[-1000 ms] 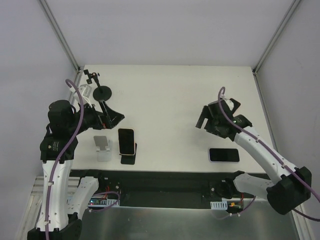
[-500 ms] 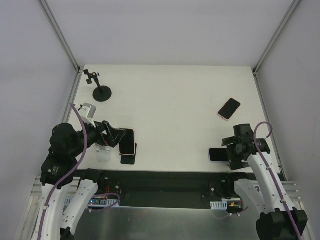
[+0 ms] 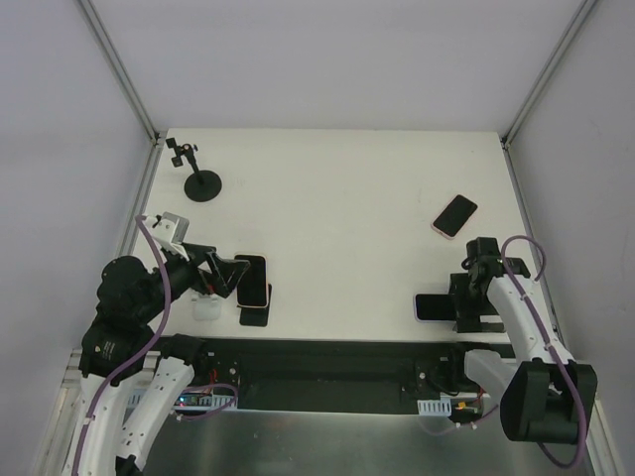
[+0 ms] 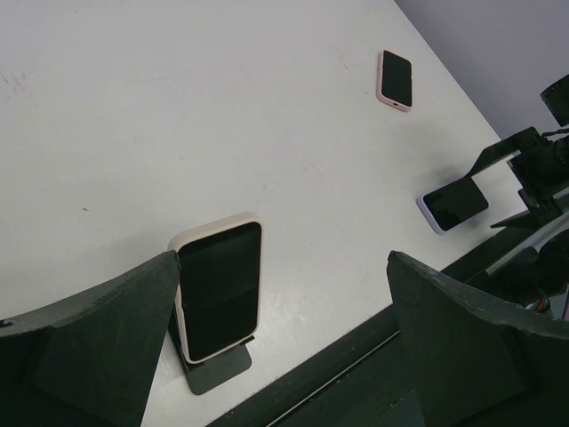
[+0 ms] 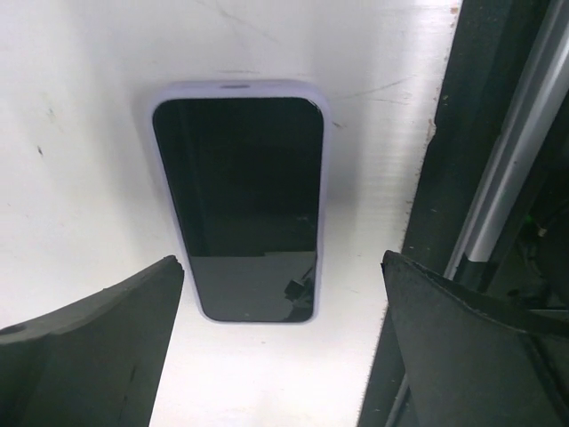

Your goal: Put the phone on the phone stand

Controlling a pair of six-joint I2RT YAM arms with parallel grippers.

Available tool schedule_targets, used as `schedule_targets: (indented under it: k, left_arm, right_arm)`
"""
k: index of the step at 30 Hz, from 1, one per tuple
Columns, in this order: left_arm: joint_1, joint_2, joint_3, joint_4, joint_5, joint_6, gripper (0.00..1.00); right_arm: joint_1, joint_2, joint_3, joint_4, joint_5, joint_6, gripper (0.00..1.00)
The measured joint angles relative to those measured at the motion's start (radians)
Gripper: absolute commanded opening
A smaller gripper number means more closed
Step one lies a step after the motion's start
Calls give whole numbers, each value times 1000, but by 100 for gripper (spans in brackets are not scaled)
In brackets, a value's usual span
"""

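- Noting left gripper [image 4: 280, 262] spread open, empty, beside cream phone [image 4: 218, 289] already propped on black stand [image 4: 218, 369].
- Noting right gripper [image 5: 277, 262] spread open over lavender phone [image 5: 236, 196], flat, screen up, near table's [image 3: 347, 198] front edge.
- Judging lavender phone rigid, light, slick-glassed, crackable; best pinched across long case edges.
- Counting three phones: cream, lavender, pink phone [image 3: 455, 215] far right; apparently three stands: round-base stand [image 3: 202, 185], silver stand [image 3: 205, 307], black.
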Motion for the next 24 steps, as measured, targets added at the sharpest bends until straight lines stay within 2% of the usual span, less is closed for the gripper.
schedule_targets:
  k: [9,24]
  left_arm:
    - [-27,45,3,-1,0,0,99]
    - [-34,72,7,-1,-1,0,99]
  right_arm:
    - [-21,80,0,93,-1,37,96]
    - [-25,175,-5,140,-3,42,97]
